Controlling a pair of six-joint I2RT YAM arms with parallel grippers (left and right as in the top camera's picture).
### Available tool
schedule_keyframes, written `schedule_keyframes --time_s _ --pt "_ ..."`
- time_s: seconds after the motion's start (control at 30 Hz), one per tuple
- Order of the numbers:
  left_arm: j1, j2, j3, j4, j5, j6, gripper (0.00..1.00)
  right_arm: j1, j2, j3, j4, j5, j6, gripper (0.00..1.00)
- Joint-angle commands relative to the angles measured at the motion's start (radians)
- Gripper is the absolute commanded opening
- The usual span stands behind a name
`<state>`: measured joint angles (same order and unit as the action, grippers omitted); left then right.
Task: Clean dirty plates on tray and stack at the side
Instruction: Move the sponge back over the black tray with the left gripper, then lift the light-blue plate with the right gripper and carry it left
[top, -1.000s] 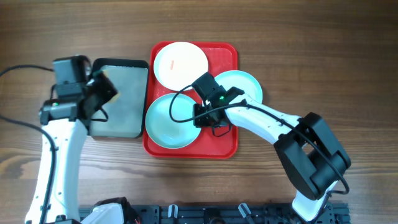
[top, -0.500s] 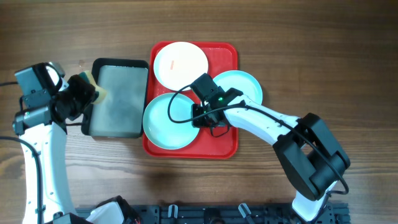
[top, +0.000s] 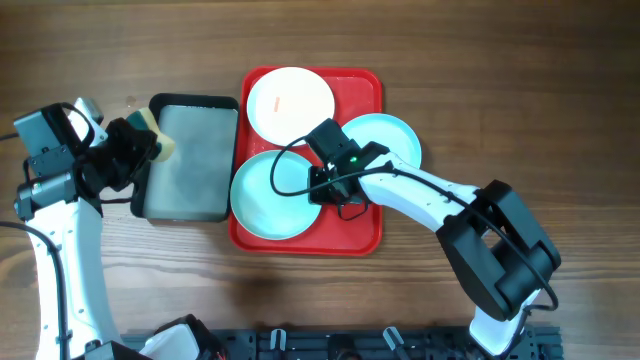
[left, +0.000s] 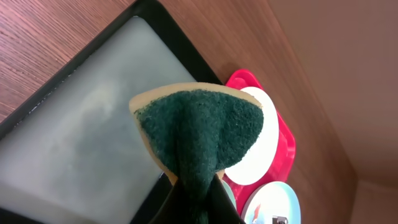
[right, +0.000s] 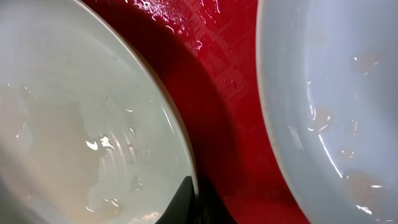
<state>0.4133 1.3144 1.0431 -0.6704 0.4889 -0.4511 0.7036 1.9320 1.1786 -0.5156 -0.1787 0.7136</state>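
The red tray holds a white plate with an orange smear at its back, a light blue plate at its front left and another light blue plate at its right edge. My right gripper is shut on the right rim of the front light blue plate; the other blue plate lies beside it. My left gripper is shut on a yellow and green sponge and holds it over the left edge of the grey tray.
The black-rimmed grey tray lies left of the red tray, touching it. Bare wood table lies around both trays. The right arm reaches in from the front right across the red tray.
My left arm has moved slightly left with the sponge. The right gripper and the plates have stayed nearly still.
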Motion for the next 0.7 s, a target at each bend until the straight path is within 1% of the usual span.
schedule_keyframes --time_s 0.0,0.1,0.23,0.33,0.43,0.67 --pt "0.006 -0.009 0.017 0.007 0.027 0.005 0.04 0.0 -0.01 0.045 -0.016 0.006 -0.032 0.04" --pt "0.006 -0.009 0.017 0.007 0.027 0.022 0.04 -0.013 -0.055 0.103 -0.075 0.007 -0.061 0.04" --pt "0.006 -0.009 0.017 0.003 0.027 0.026 0.04 -0.018 -0.081 0.22 -0.198 0.092 -0.103 0.04" --pt "0.006 -0.009 0.017 0.003 0.027 0.025 0.04 -0.017 -0.081 0.281 -0.235 0.105 -0.116 0.04" --pt "0.006 -0.009 0.017 0.0 0.027 0.024 0.04 -0.017 -0.081 0.311 -0.222 0.118 -0.116 0.04" --pt "0.006 -0.009 0.017 -0.013 0.027 0.024 0.04 -0.006 -0.072 0.313 -0.054 0.129 -0.106 0.04"
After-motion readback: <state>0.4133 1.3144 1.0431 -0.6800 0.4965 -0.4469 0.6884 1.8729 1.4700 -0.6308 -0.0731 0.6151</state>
